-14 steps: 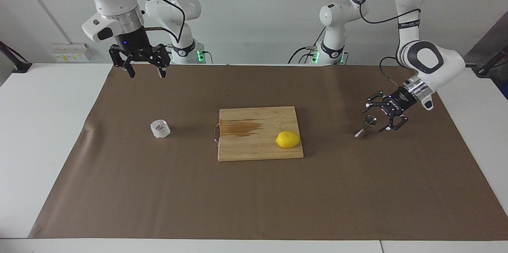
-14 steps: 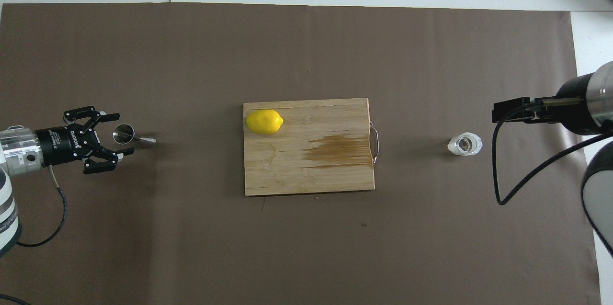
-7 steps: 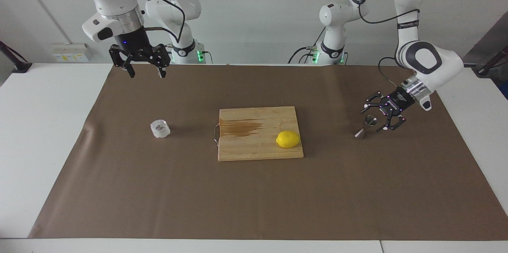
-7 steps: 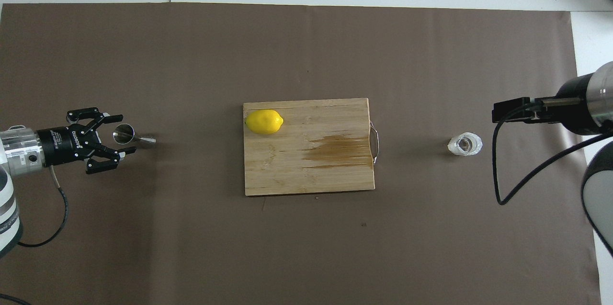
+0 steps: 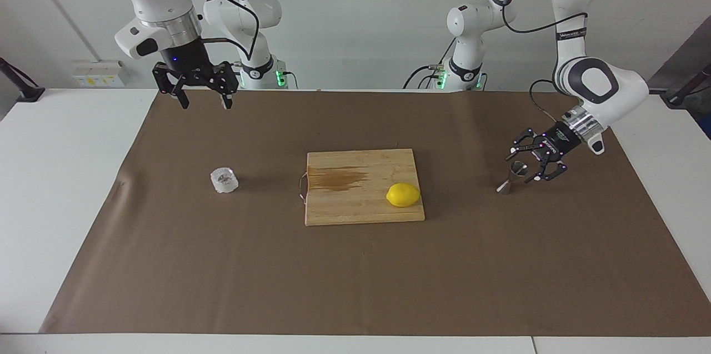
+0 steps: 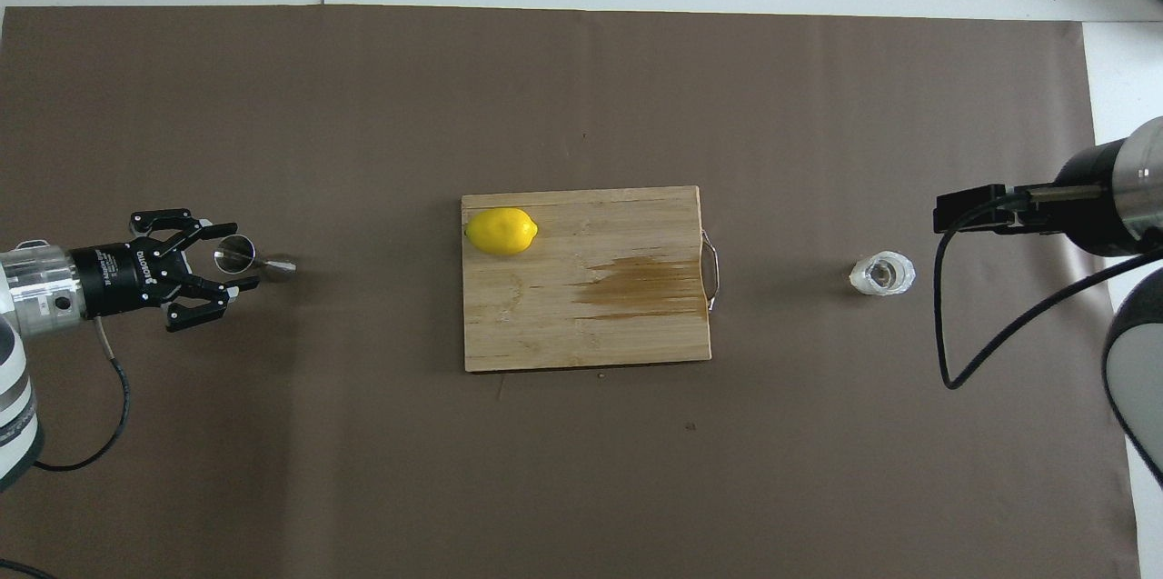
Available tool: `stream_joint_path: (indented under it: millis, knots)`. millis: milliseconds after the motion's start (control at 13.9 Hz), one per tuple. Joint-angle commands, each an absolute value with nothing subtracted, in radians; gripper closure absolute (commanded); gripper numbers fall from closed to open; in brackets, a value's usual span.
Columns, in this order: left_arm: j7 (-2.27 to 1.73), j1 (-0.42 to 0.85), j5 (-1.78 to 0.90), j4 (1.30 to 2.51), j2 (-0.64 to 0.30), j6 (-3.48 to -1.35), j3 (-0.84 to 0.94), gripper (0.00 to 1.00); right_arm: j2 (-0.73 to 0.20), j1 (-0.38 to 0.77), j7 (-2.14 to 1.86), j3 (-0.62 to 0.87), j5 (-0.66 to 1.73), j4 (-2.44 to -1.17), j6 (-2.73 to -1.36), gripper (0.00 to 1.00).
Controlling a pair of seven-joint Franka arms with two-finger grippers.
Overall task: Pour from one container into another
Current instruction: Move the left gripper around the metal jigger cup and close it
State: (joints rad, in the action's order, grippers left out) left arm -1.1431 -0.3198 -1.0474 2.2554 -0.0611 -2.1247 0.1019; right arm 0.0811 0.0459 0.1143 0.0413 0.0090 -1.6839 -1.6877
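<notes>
Over the last second the left gripper [image 5: 531,164] has been narrowing its spread fingers and edging in on the steel jigger [image 5: 513,176], while the right arm has not shifted at all. The fingers are now bracketing the jigger's upper cone with a gap that is only moderately wide; from the overhead view one finger [image 6: 214,226] is sitting just beside the rim, but I cannot be sure it is touching yet. The wrist is angling in low from the left arm's end of the table, likely so the fingers can close sideways around the cone or the narrow waist and keep the jigger upright.

The jigger [image 6: 243,257] is standing on the brown mat [image 5: 222,265], well apart from the bamboo cutting board [image 5: 355,209] at the table's middle. A lemon [image 5: 403,195] is lying on the board's corner toward the left arm's end, and a dark wet-looking stain is spreading across the other half.

The faceted clear cup [image 5: 224,180] is resting on the mat toward the right arm's end, untouched. The right gripper [image 5: 202,95] is waiting high above the mat's edge with its fingers spread wide and nothing in them, presumably leaving the cup until the jigger is secured.
</notes>
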Motion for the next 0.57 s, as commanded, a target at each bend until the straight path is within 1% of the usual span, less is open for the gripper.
stream_joint_path:
  millis: [0, 72, 144, 216, 503]
  knots:
    - [-1.126, -0.314, -1.072, 2.290, -0.029, -2.143, 0.097, 0.58, 0.104, 0.037, 0.097, 0.043, 0.006, -1.712, -1.701, 0.00]
    - [-1.126, -0.310, -1.072, 2.290, -0.029, -2.148, 0.098, 0.78, 0.104, 0.037, 0.097, 0.043, 0.008, -1.712, -1.701, 0.00]
    - [-1.126, -0.305, -1.072, 2.289, -0.031, -2.148, 0.097, 0.95, 0.104, 0.037, 0.097, 0.043, 0.006, -1.712, -1.701, 0.00]
    - [-1.126, -0.304, -1.072, 2.287, -0.031, -2.152, 0.098, 1.00, 0.104, 0.037, 0.097, 0.043, 0.006, -1.712, -1.701, 0.00]
    - [-1.131, -0.304, -1.072, 2.280, -0.034, -2.152, 0.098, 1.00, 0.104, 0.037, 0.097, 0.043, 0.008, -1.712, -1.701, 0.00]
